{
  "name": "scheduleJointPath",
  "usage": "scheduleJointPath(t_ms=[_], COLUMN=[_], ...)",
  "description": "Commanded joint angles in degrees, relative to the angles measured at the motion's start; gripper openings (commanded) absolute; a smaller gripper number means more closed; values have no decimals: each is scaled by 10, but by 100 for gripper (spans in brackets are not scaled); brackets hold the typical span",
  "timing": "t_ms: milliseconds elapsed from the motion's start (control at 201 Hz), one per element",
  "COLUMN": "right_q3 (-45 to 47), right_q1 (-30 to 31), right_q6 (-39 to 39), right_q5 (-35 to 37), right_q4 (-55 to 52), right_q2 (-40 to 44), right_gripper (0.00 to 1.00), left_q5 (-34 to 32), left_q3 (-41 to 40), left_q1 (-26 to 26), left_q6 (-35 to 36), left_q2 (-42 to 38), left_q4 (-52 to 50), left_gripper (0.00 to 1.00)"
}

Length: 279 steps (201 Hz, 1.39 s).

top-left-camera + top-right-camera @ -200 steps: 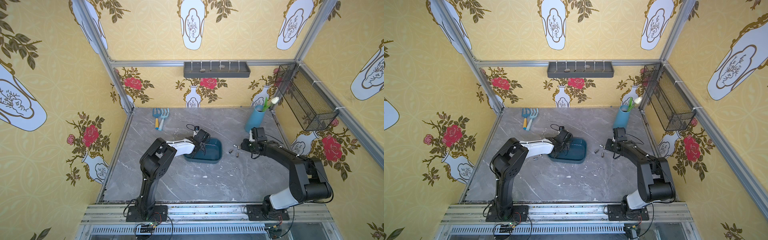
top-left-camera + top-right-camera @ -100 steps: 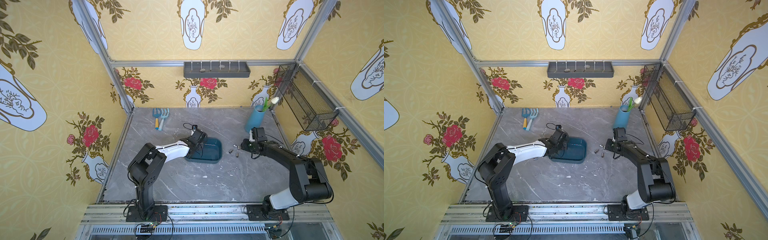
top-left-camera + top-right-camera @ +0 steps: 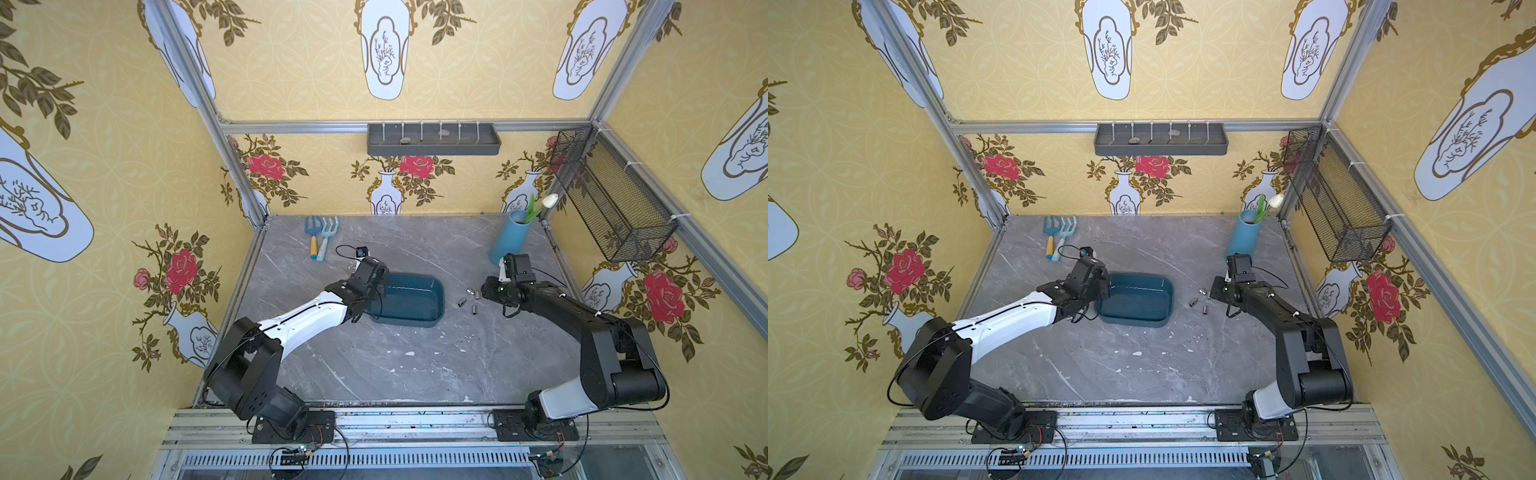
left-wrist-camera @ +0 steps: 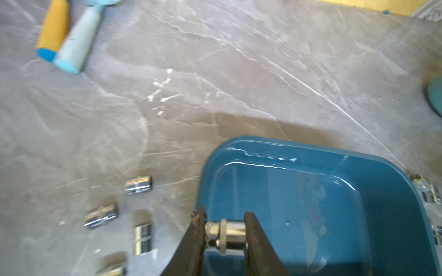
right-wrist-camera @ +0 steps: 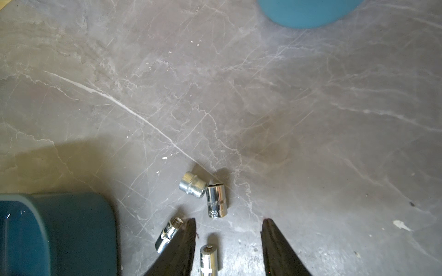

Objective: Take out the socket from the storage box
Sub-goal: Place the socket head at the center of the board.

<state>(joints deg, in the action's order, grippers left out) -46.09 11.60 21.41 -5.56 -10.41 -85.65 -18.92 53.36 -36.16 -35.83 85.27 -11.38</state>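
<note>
Shifted since a second ago: left tool [image 4: 225, 212], drawn from over the box's middle toward its left end, and raised higher.

- Left tool: clamped end-to-end on a small chrome steel socket [image 4: 227, 235] with a knurled band.
- Handling: judged rigid, dense for its size, slick and apt to roll. It is best pinched across its flat ends, as now.
- Position: the socket is held between the jaws, over the interior of the shallow dark teal plastic storage box [image 3: 415, 322] near its left end, and is not yet carried past the rim.
- Grey marbled worktop [image 3: 395, 365]: loose sockets [image 3: 467, 301] are noted right of the box.
- Right tool [image 5: 229, 219]: jaws are parted and nothing is gripped. One loose socket lies between them.
</note>
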Motion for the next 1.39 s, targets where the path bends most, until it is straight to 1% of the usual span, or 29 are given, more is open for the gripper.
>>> scheduleJointPath(t_ms=[0, 269, 284, 344, 513, 538, 687, 1016, 1384], right_q3=[-1, -2, -2, -3, -5, -5, -4, -2, 0], right_q1=[0, 0, 0, -1, 0, 0, -1, 0, -1], right_q6=[5, 3, 3, 3, 3, 3, 3, 3, 5], right_q5=[-4, -6, -4, -5, -6, -6, -4, -1, 1], right_q4=[5, 1, 1, 1, 0, 0, -2, -4, -2], right_q2=[4, 7, 7, 7, 6, 6, 7, 13, 12], right_gripper=[49, 49, 49, 49, 49, 49, 49, 49, 49], left_q5=[-1, 23, 26, 30, 37, 39, 44, 43, 54], left_q3=[-30, -118, -121, -137, -178, -182, -187, -174, -164], left_q1=[28, 107, 123, 144, 171, 175, 181, 182, 181], left_q6=[-1, -15, -16, -24, -31, -48, -61, -77, -69], left_q2=[-27, -80, -81, -83, -79, -75, -48, -7, 1], left_q4=[-9, 2, 2, 4, 28, 29, 39, 35, 34], left_gripper=[30, 30, 30, 30, 30, 30, 30, 30, 32])
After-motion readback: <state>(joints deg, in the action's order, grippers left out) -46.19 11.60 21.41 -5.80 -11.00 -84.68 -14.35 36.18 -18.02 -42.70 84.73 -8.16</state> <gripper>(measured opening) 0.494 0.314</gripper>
